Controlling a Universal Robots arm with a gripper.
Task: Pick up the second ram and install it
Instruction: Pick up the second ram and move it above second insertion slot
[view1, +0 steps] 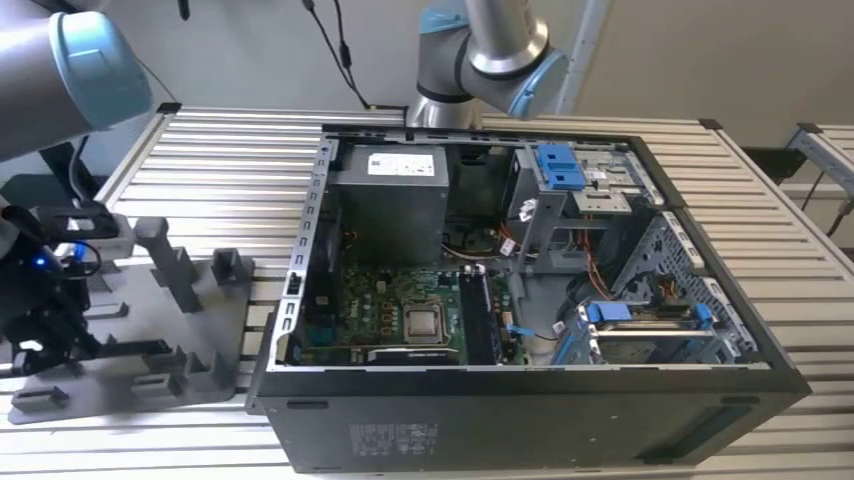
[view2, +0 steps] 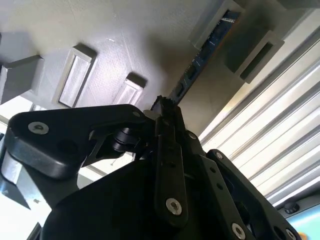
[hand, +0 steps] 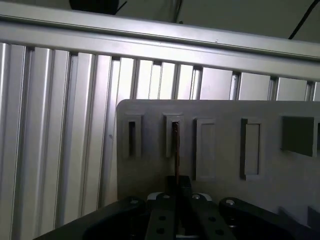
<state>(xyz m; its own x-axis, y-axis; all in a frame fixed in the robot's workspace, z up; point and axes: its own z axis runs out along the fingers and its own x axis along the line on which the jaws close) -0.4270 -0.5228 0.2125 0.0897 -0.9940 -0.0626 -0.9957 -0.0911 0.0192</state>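
One open computer case (view1: 534, 430) and one grey tray (view1: 134, 385) stand on one slatted counter (view1: 227, 140). There is one robot arm (view1: 481, 50) with one pincer (view2: 164, 105). One memory stick (view2: 200, 57) (hand: 176, 150) shows in both wrist views. Inside the case are one power supply box (view1: 387, 190) and one processor (view1: 424, 323).

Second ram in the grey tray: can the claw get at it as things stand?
Yes. In both wrist views the claw is closed on the near end of the second ram.
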